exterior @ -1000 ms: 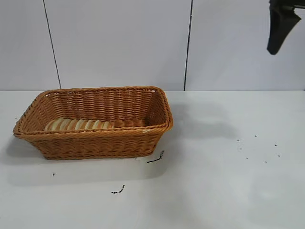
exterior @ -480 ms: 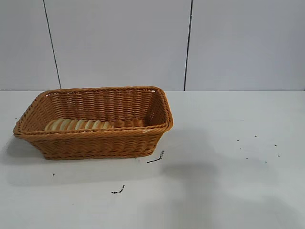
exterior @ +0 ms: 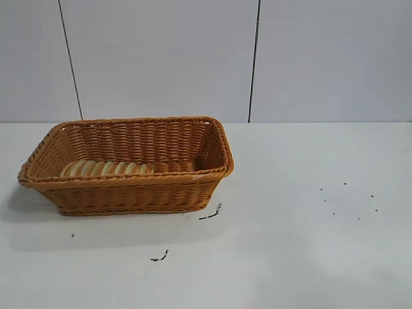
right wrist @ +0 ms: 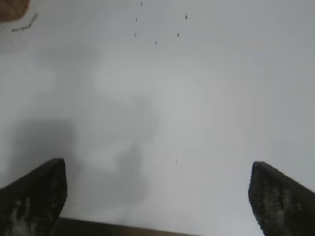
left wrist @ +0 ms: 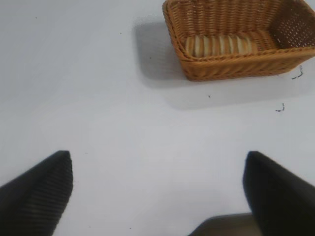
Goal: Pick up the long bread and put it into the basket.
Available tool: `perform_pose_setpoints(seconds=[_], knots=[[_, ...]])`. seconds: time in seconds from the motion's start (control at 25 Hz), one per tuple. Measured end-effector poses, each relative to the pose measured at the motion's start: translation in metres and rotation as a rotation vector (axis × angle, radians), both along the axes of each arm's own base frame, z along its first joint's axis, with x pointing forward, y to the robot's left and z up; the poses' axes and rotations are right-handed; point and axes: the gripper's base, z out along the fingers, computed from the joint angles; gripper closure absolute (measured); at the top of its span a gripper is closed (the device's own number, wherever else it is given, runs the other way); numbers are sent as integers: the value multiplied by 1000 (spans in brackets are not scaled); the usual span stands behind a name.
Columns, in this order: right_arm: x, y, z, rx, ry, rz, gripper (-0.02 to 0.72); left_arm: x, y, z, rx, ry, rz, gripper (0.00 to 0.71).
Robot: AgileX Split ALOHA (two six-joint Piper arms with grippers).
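You had the basket (exterior: 129, 164) sitting on the table (exterior: 309, 257) at about nine o'clock from the table's middle, its long side facing the outside camera. The bread (exterior: 106, 168) lay inside it on the floor, along the near wall and toward the nine o'clock end, only its ridged top showing over the braided rim. The three o'clock end of the basket floor showed bare weave. Your left wrist camera gave the same picture: the bread (left wrist: 220, 45) flat in the basket (left wrist: 236, 64), close to one short wall, with nothing else in there.

Around the basket you had a few small dark scraps on the table. One scrap (exterior: 211, 213) lay just off the basket's near corner at five o'clock, another (exterior: 159, 257) lay farther toward six o'clock, and a scatter of specks (exterior: 347, 199) sat well apart at three o'clock. None of these touched the basket, and nothing stood between the basket and either arm.

Neither arm showed in the outside view. Your left gripper (left wrist: 157, 191) hung above bare table well away from the basket, its fingers (left wrist: 37, 194) spread wide with nothing between them. Your right gripper (right wrist: 157, 196) hung over bare table too, near the specks (right wrist: 157, 29), fingers (right wrist: 280, 196) likewise wide apart and holding nothing. Only a sliver of the basket (right wrist: 12, 9) reached the corner of that camera's picture.
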Motion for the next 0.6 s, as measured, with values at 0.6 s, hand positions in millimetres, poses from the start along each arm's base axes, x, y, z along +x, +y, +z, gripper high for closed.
perform_pose_setpoints(seconds=[0.6], knots=[[-16,0,-1,3,-98,1,15,0,0,0,0,0,0,18]])
